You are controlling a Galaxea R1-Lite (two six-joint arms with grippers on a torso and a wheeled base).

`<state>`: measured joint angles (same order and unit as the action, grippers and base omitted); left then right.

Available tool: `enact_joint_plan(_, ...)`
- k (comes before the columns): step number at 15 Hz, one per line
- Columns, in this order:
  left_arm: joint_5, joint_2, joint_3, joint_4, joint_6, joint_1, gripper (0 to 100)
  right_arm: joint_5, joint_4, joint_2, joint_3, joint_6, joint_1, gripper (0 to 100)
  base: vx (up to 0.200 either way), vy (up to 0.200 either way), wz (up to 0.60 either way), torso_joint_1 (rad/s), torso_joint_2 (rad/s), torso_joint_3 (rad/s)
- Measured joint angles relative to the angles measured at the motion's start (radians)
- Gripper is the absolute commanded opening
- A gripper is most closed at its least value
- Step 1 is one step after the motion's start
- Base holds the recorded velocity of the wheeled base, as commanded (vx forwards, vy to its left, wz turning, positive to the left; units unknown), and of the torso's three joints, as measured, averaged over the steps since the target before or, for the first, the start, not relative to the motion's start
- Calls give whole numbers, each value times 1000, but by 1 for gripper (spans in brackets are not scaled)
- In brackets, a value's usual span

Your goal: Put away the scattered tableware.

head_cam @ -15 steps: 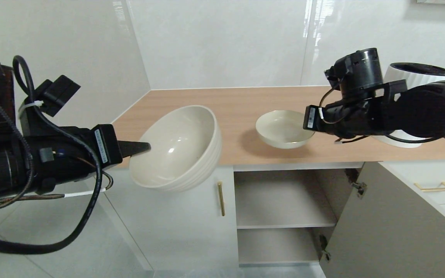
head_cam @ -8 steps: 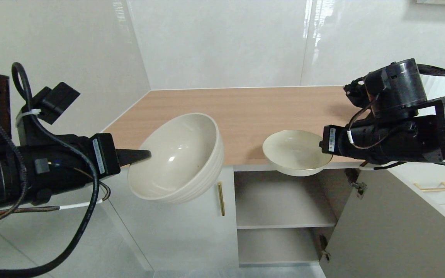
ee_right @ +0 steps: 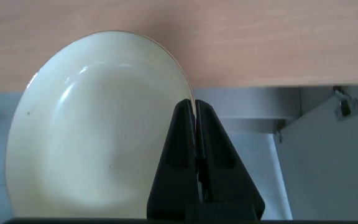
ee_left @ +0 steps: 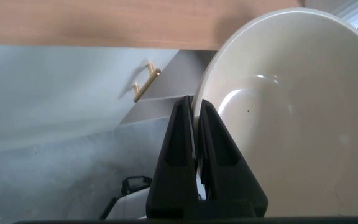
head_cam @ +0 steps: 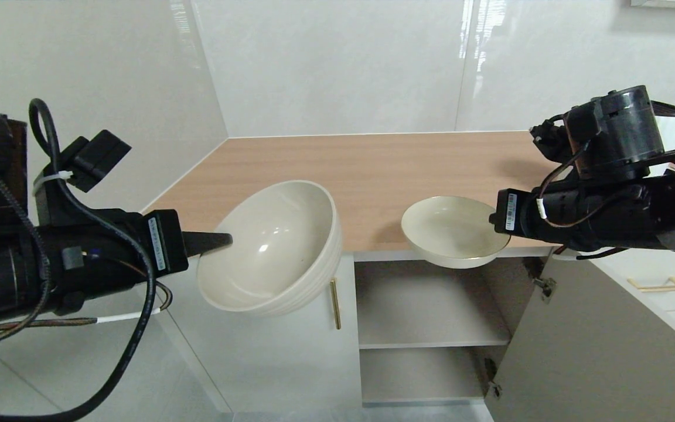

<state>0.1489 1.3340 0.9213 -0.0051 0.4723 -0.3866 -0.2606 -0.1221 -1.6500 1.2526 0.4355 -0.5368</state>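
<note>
A large cream ribbed bowl (head_cam: 273,246) hangs tilted in the air in front of the counter's left end, its rim pinched by my left gripper (head_cam: 220,239), which is shut on it; the left wrist view shows the same bowl (ee_left: 291,106) with the rim between the left gripper's (ee_left: 195,115) fingers. A small shallow cream bowl (head_cam: 452,230) is held level over the counter's front edge, above the open cupboard, with my right gripper (head_cam: 494,220) shut on its rim. The right wrist view shows this bowl (ee_right: 98,124) clamped in the right gripper (ee_right: 195,115).
The wooden countertop (head_cam: 372,164) runs along white wall tiles. Below it a cupboard (head_cam: 425,316) stands open with two bare shelves, its door (head_cam: 583,346) swung out to the right. A closed door with a gold handle (head_cam: 336,302) is to its left. A white ribbed pot (head_cam: 674,120) sits behind the right arm.
My right gripper has carried the small bowl off the counter, forward to the front edge above the open cupboard. The large bowl in my left gripper has dropped slightly and drifted a little right.
</note>
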Motion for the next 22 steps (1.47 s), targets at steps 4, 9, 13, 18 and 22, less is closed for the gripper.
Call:
enact_joint_plan(4, 0, -4, -26, -2, -64, 2, 0, 1, 2, 0, -1, 0, 1, 0, 0, 0, 0, 0, 0, 0)
enact_joint_plan(9, 1, -22, -33, -4, -71, -1, 0, 0, 2, 1, -1, 0, 7, 0, 0, 0, 0, 0, 0, 0)
enact_joint_plan(13, 1, -28, -34, -3, -71, -1, 0, 30, -21, 44, -50, -5, 6, 0, 0, 0, 0, 0, 0, 0)
enact_joint_plan(18, 7, -40, -49, -1, -72, -13, 0, 150, -28, 161, -226, -13, 2, 0, 0, 0, 0, 0, 0, 0)
enact_joint_plan(22, 8, -41, -74, -1, -86, -33, 0, 155, -24, 176, -284, -13, -14, 0, 0, 0, 0, -45, 115, 73)
